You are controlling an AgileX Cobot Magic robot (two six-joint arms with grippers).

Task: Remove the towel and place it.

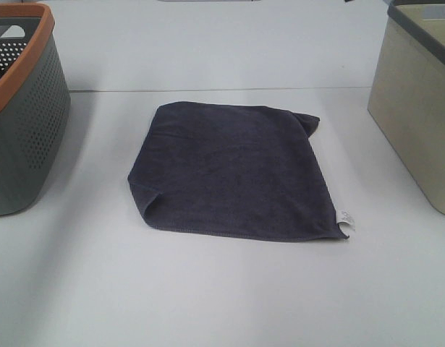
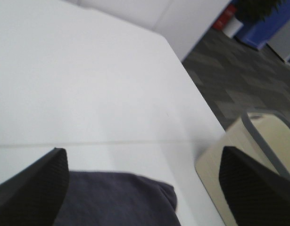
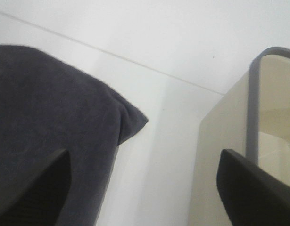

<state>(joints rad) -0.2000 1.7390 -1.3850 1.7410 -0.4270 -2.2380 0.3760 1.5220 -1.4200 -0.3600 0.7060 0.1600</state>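
Note:
The towel (image 1: pixel 233 170) is dark navy-grey and lies flat in the middle of the white table (image 1: pixel 208 289), with a small white tag (image 1: pixel 346 221) at its near right corner. Neither arm shows in the high view. In the left wrist view the left gripper (image 2: pixel 142 188) is open, its dark fingers (image 2: pixel 34 188) spread wide above the towel's edge (image 2: pixel 116 197). In the right wrist view the right gripper (image 3: pixel 142 188) is open too, above the towel's far right corner (image 3: pixel 55 117). Neither gripper holds anything.
A grey perforated basket with an orange rim (image 1: pixel 23 108) stands at the left edge of the table. A beige bin with a grey rim (image 1: pixel 417 108) stands at the right, also in the left wrist view (image 2: pixel 258 160) and the right wrist view (image 3: pixel 248 141).

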